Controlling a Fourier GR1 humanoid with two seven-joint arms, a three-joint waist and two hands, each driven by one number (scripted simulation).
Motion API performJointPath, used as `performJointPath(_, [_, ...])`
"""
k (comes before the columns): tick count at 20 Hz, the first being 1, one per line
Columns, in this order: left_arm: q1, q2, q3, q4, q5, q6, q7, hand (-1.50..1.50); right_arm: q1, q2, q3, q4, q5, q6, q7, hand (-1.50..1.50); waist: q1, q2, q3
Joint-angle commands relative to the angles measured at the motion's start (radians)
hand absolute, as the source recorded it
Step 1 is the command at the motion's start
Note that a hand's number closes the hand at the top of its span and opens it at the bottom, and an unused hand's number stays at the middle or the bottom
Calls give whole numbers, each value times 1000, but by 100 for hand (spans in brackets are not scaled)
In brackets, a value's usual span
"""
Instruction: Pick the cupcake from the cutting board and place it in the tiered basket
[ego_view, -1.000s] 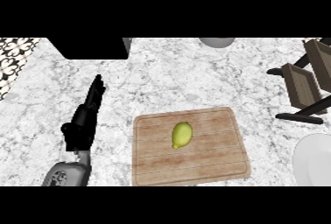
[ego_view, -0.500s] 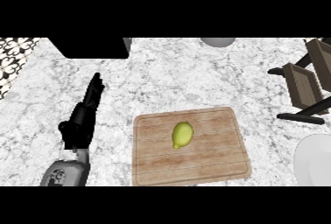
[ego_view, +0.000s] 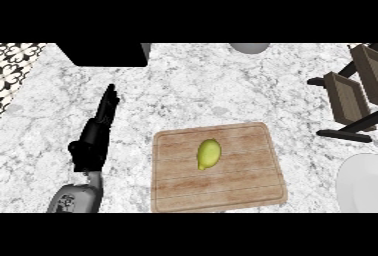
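Cutting board sits at 6 o'clock w/ a yellow-green oval item, not cupcake-like, on its upper middle. Tiered basket at 3 o'clock, well apart. Left hand at 9 o'clock, fingers straight, released, holding nothing. White plate at 4 o'clock.

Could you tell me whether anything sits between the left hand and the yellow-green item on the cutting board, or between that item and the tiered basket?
Nothing visible does. The left hand is open over bare counter left of the cutting board. From the yellow-green item to the tiered basket at upper right, only board and counter show.
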Motion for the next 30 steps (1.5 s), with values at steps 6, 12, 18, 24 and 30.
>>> performJointPath(6, [-5,-26,-13,21,-8,12,-4,0,-8,5,-209,187,-94,-171,88,-150,-1,1,0])
performJointPath(12, [-28,8,16,-29,4,-3,48,0,9,57,-321,114,-200,-269,133,-150,-8,-5,0])
performJointPath(18, [26,12,8,-84,17,-18,67,0,-34,-94,-415,148,-207,-403,199,-150,-1,-4,0])
performJointPath(24, [2,-15,-3,-33,-13,15,53,0,12,-236,-557,106,-295,-319,266,-150,-28,-9,1])
performJointPath(30, [59,-9,8,-16,-1,9,-17,0,250,-418,-802,108,-427,-164,122,-150,-47,-10,2])
